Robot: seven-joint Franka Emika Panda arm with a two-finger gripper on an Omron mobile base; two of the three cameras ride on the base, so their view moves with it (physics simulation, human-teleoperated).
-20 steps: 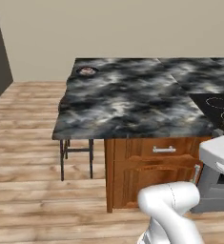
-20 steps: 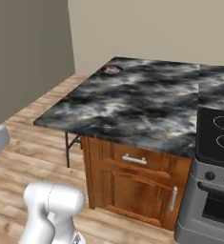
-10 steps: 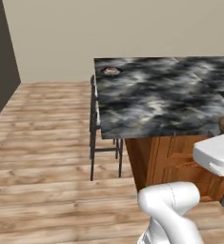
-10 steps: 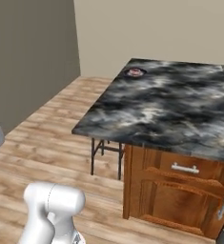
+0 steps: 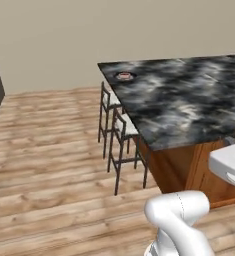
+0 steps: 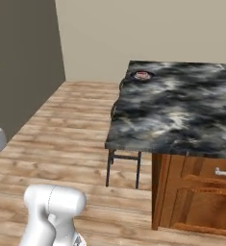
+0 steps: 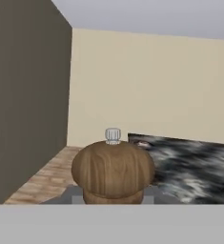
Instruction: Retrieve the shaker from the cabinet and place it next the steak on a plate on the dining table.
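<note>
The brown wooden shaker (image 7: 113, 170), with a small silver knob on its rounded top, sits close in front of the hand camera. My gripper (image 7: 112, 196) is shut on it, and the fingers are mostly hidden behind its body. Far off, on the far-left corner of the black-and-grey marbled dining table (image 5: 189, 105) (image 6: 182, 110) (image 7: 194, 162), lies the dark-rimmed plate (image 5: 124, 76) (image 6: 142, 75) with the red steak (image 6: 142, 74) on it. The cabinet is in view.
Two dark-framed stools (image 5: 118, 135) stand along the table's left side, and the legs of one (image 6: 123, 166) show under its corner. A wood drawer front with a grey handle (image 6: 224, 173) faces me. Wood floor (image 5: 49, 150) spreads to the left, up to a dark wall (image 6: 23, 72).
The whole picture has shifted, so the base has moved: the table now lies further right, the stove has left the picture and the stools have come into sight. The shaker stays gripped.
</note>
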